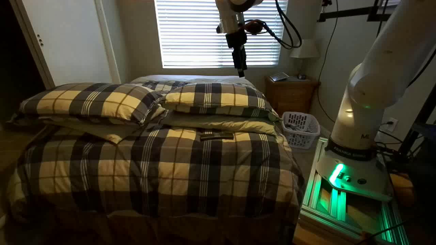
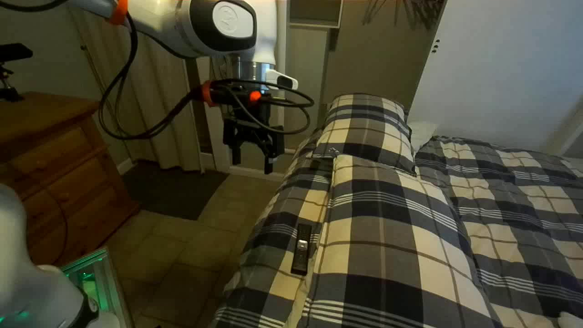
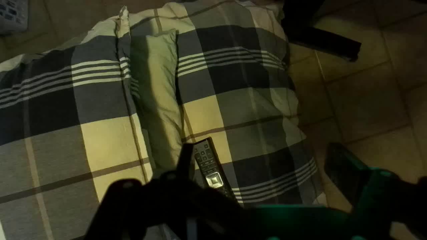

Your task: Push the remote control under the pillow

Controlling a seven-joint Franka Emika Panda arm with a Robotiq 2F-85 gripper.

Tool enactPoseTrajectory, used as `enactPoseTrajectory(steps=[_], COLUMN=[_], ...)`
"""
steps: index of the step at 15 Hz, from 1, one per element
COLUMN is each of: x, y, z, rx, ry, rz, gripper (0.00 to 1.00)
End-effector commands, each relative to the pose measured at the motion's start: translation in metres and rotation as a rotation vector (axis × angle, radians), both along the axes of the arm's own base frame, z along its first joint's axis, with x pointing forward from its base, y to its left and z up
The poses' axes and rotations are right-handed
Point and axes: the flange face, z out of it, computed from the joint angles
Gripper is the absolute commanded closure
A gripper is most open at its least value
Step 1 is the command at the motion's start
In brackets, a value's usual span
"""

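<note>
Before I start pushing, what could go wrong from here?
The remote control might jam against the pale layer showing under the plaid pillow closest to it. The bedcover looks soft and may bunch up. The gripper is open, so its push might land off-centre and twist the remote control.

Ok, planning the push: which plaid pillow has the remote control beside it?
The plaid pillow nearer the white plastic basket; the remote control lies beside it, not the other pillow.

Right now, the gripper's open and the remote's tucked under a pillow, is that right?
Not quite: the remote isn't tucked under anything. Both exterior views show it uncovered on the bedcover, beside a pillow. The gripper is open, as you say.
</note>
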Motion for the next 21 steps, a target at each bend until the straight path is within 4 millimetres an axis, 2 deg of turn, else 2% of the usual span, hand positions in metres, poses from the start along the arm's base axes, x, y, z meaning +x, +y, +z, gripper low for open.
enactPoseTrajectory(steps=[1, 7, 9, 11, 14, 19, 21], x=[0.0, 0.0, 0.021, 0.034, 0.065, 0.107, 0.122], y=[0.0, 0.0, -0.029, -0.044, -0.061, -0.046, -0.047], z=[0.0, 0.0, -0.023, -0.043, -0.085, -0.144, -0.17], rx=[0.0, 0.0, -0.03, -0.06, -0.045, 0.044, 0.134], ry=[0.001, 0.001, 0.062, 0.108, 0.119, 0.051, 0.052], rz=[0.0, 0.0, -0.035, 0.025, 0.191, 0.454, 0.529], gripper=[0.0, 0.0, 0.0, 0.0, 0.0, 0.0, 0.0])
